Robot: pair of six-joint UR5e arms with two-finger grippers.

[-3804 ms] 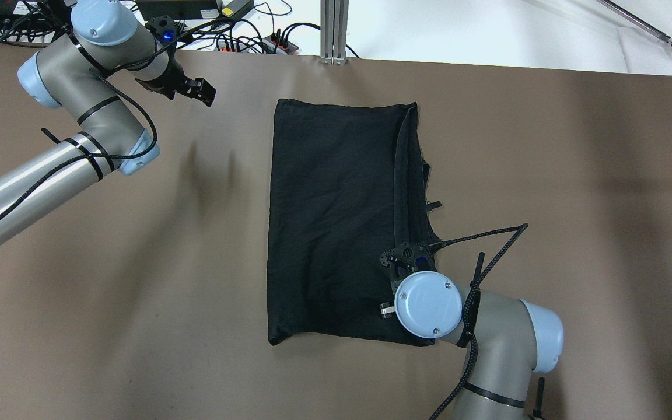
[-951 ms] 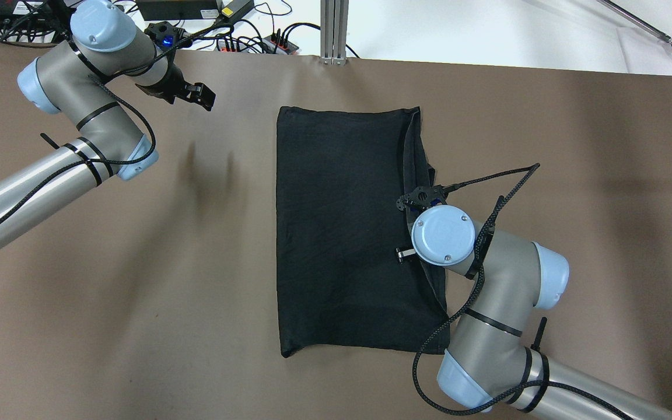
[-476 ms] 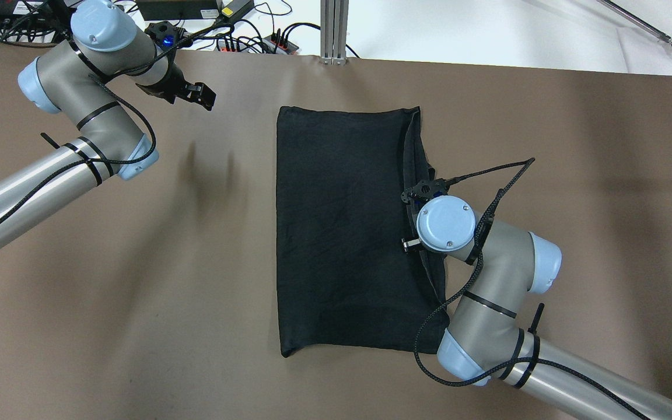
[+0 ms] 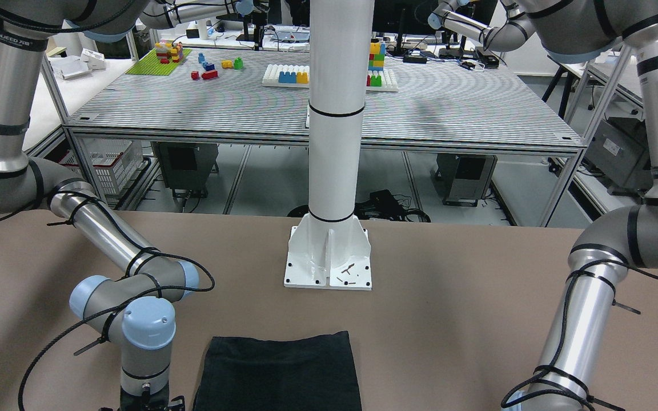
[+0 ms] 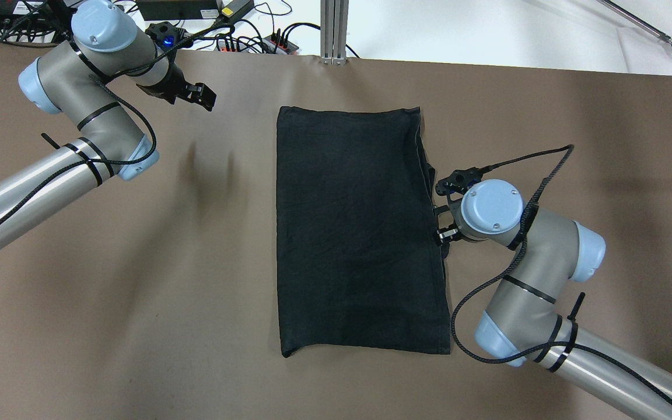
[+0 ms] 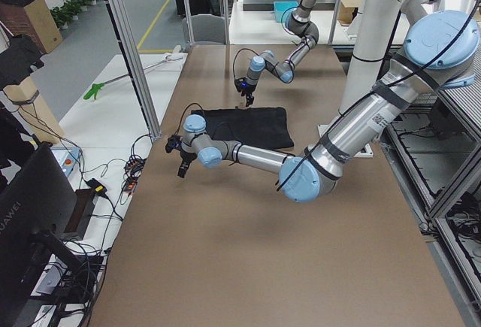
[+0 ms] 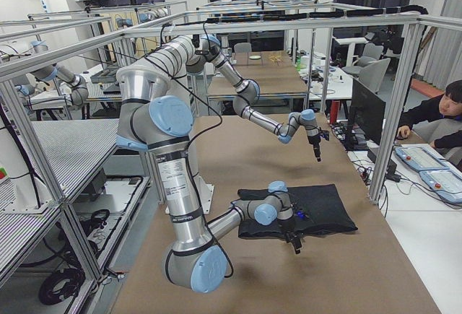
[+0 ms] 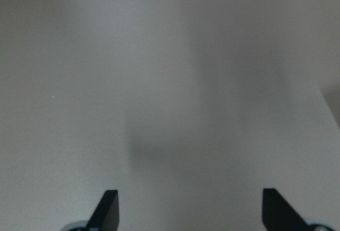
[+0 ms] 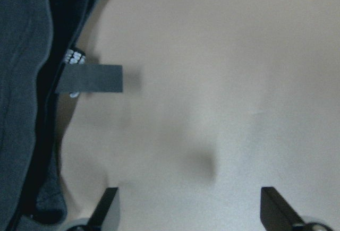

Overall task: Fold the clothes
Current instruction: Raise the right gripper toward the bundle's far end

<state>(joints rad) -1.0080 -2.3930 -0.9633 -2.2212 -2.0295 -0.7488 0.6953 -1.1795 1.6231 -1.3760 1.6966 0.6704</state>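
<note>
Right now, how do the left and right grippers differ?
The left gripper hangs over bare table near the far edge, well apart from the black garment; the right gripper sits just beside the garment's right edge. The left wrist view shows only table, while the right wrist view shows the garment's edge and a label sticking out. Both are open and hold nothing.
</note>
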